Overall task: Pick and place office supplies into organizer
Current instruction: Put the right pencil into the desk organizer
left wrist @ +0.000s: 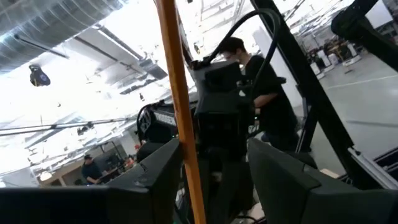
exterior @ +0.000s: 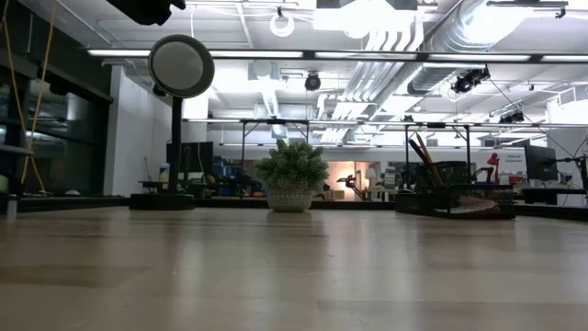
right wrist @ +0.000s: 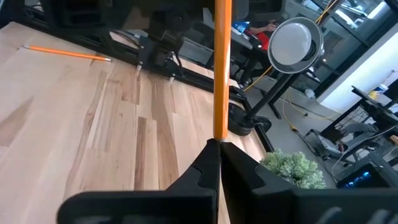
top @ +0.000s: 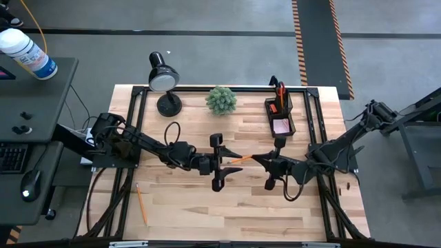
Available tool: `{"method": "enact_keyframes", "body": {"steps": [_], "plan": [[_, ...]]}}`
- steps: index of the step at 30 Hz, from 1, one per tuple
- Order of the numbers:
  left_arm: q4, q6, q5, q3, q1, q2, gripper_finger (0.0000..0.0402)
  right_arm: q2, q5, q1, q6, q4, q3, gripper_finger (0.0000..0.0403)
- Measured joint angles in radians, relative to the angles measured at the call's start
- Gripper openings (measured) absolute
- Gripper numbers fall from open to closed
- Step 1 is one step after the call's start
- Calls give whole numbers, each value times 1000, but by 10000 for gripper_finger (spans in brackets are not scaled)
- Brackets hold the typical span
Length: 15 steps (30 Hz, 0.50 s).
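Note:
An orange pencil (top: 239,159) hangs in the air above the middle of the table, between my two grippers. My right gripper (top: 258,159) is shut on its right end. My left gripper (top: 221,162) is open at the pencil's left end, one finger on either side of the shaft (left wrist: 177,93). A second orange pencil (top: 141,204) lies flat on the table at the near left. The black mesh organizer (top: 280,110) stands at the far right with red-handled scissors (top: 280,89) and a pink pad (top: 281,126) in it. My right gripper pinches the pencil's end (right wrist: 220,134) between its two fingertips. The fingers come level from the table's right side, and the pencil sticks out ahead of them roughly in line with them. It is lifted clear of the table. My left gripper has the shaft close beside one finger (left wrist: 158,177); I cannot tell whether they touch.
A black desk lamp (top: 164,79) and a small green plant (top: 221,100) stand along the far edge, left of the organizer. A black frame (top: 131,131) runs around the tabletop. Bare wood lies in front of both grippers. People show in the room beyond.

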Motion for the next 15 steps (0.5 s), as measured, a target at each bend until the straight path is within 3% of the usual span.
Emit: {"method": "enact_keyframes", "body": {"steps": [15], "plan": [[25, -3, -14, 0, 0, 0, 127, 0, -87, -53, 1, 0, 0, 0]]}}
